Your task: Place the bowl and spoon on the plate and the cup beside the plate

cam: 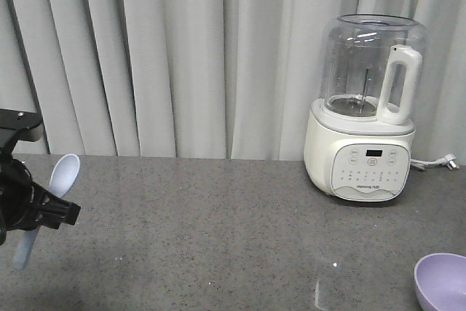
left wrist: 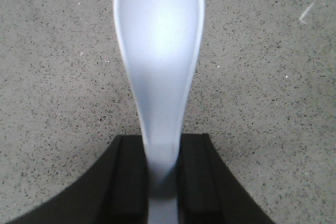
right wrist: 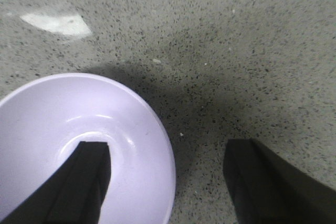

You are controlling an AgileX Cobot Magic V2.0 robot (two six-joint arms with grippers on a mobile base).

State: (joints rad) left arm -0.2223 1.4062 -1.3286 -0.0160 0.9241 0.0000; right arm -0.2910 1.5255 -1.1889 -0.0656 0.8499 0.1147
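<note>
- Here, the left gripper (cam: 45, 213) was clamped on the pale blue spoon (cam: 64, 175) at mid-handle, with the scoop tilted up, clear of the speckled countertop (cam: 218, 216).
- The right gripper (right wrist: 170, 153) stood open above the lavender bowl, one finger over its inside and the other outside its rim.
- The bowl probably needed seating first: pinch the wall firmly and lift it level.
- Neither plate nor cup showed in any view.

Pale blue-white spoon (left wrist: 159, 51), lavender bowl (right wrist: 52, 119), speckled grey countertop (cam: 218, 231), cream-white blender (cam: 364, 158), pale grey curtain (cam: 182, 56)
</note>
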